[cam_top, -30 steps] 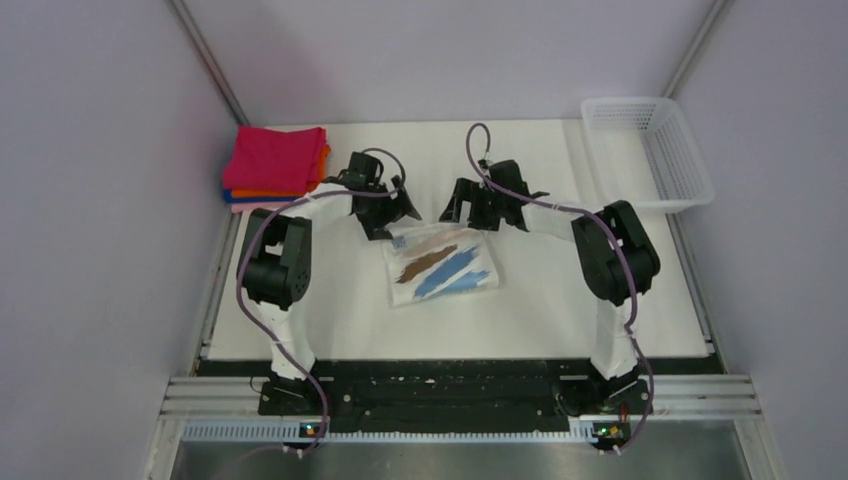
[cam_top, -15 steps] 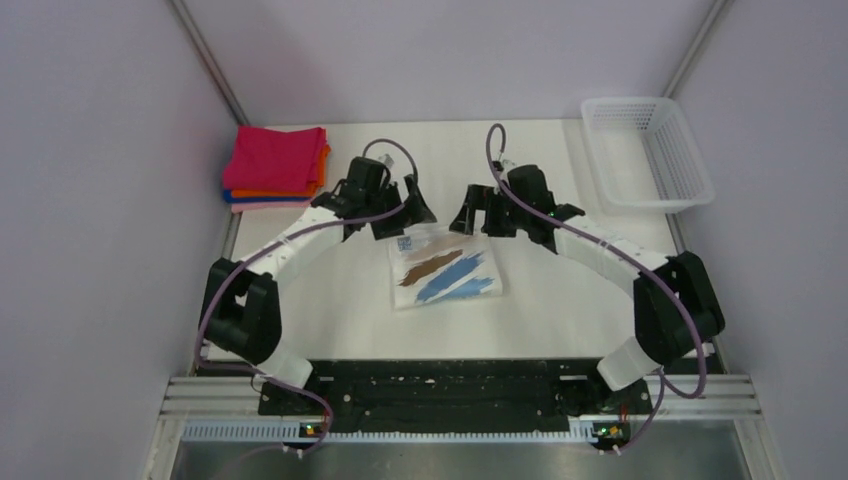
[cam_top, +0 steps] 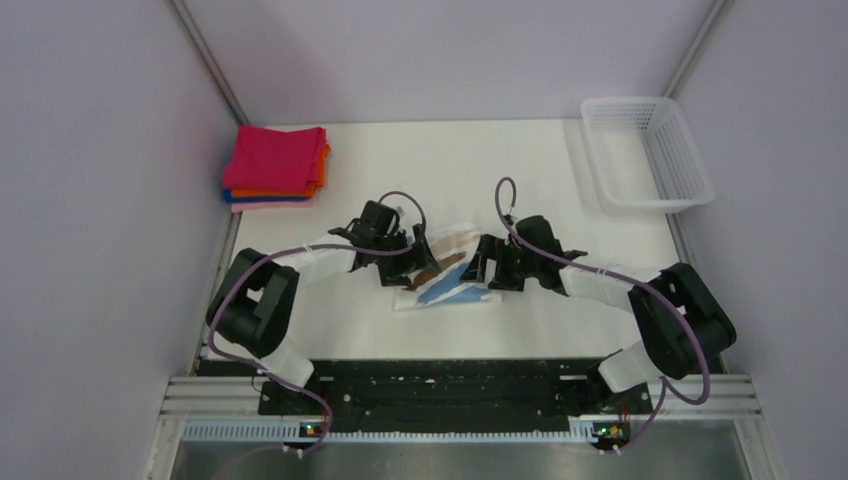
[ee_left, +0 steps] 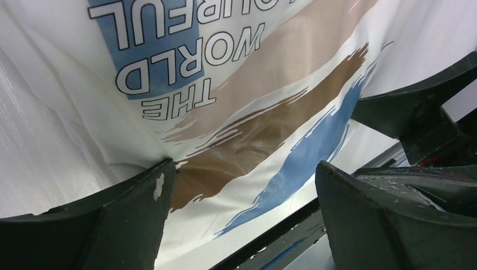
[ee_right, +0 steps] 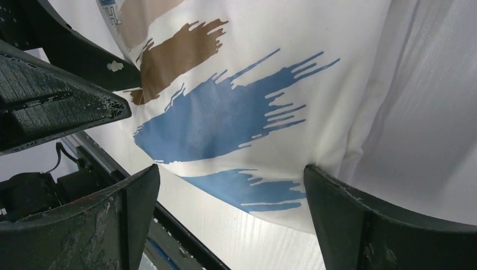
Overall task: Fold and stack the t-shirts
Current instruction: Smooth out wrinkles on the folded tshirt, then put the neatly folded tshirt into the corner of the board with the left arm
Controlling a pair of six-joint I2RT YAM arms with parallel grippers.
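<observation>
Top external view: white t-shirt (cam_top: pixel 450 288) lies folded mid-way across the table (cam_top: pixel 520 170), between left gripper (ee_left: pixel 244 169) and right gripper (ee_right: pixel 230 171), both spread wide. Fabric judged light, limp, wrinkle-prone; grasp doubled edges.

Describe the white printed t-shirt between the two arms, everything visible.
The white t-shirt lies folded into a rough rectangle, print up, near the middle of the table. The fabric looks thin and wrinkled. The print shows tan, brown and blue brush strokes plus a blue block lettered THE WORLD. The left gripper and right gripper straddle it from either side, jaws open. One jaw tip of each presses into the cloth, puckering it.
</observation>
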